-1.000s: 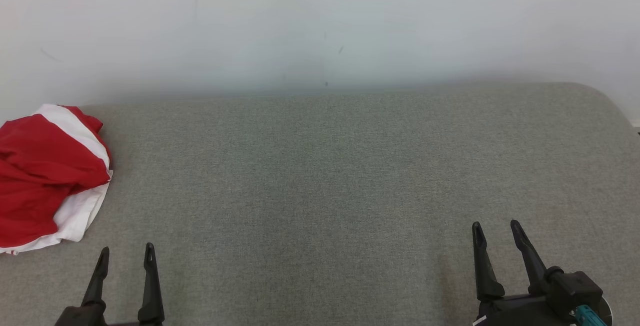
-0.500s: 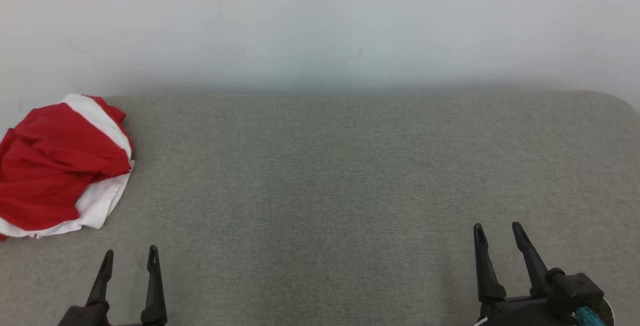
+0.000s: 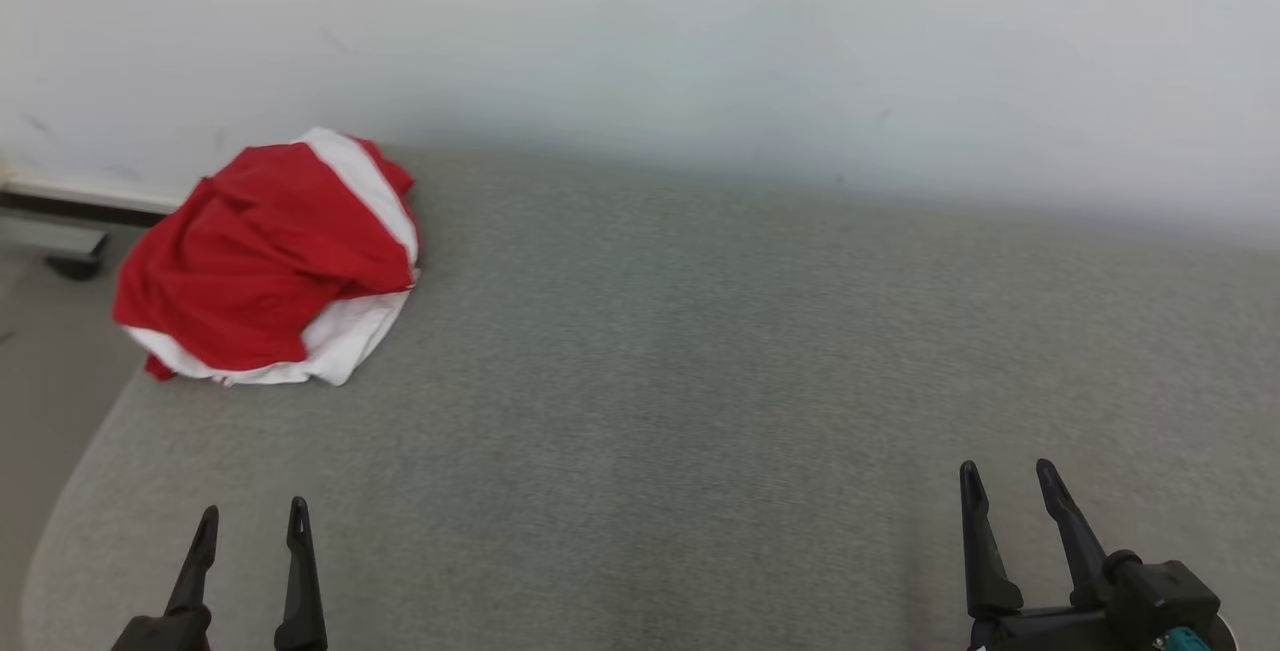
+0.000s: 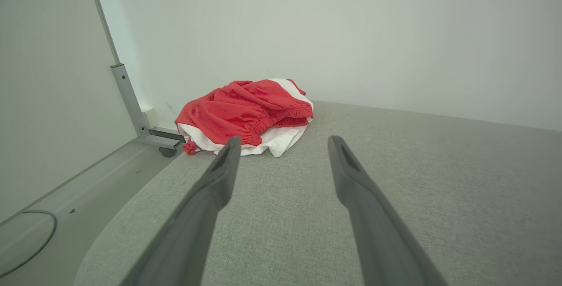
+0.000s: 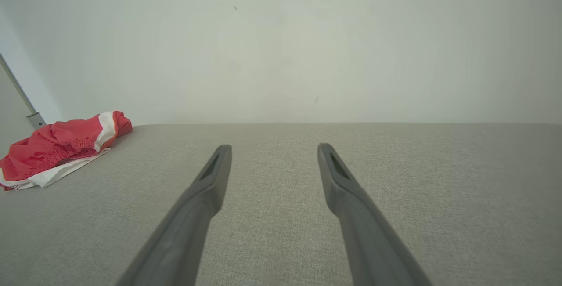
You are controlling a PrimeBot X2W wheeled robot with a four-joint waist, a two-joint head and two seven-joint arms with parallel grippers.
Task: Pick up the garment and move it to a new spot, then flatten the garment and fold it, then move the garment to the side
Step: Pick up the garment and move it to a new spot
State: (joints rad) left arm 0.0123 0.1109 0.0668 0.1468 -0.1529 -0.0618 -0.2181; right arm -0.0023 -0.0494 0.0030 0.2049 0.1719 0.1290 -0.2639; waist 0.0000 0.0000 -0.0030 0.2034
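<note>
A lab or test bay, by the look: bare white wall [image 3: 700, 31] at twelve o'clock, grey fabric-covered platform [image 3: 700, 381] beneath it, and out at nine o'clock a plain partition panel [image 4: 48, 79] on a metal post [image 4: 129, 101] with a caster [image 4: 167, 151], cable [image 4: 55, 226] loose on the floor [image 4: 88, 189].

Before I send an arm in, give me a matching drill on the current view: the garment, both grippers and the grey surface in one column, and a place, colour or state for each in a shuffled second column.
Column one
1. garment
2. left gripper
3. right gripper
4. padded surface

Column two
A. grey woven fabric with a rounded near-left corner
B. open, holding nothing, at the head view's lower right
C. red and white, crumpled in a heap at the far left
D. open, holding nothing, at the head view's lower left

Pairs: 1-C, 2-D, 3-B, 4-A
</note>
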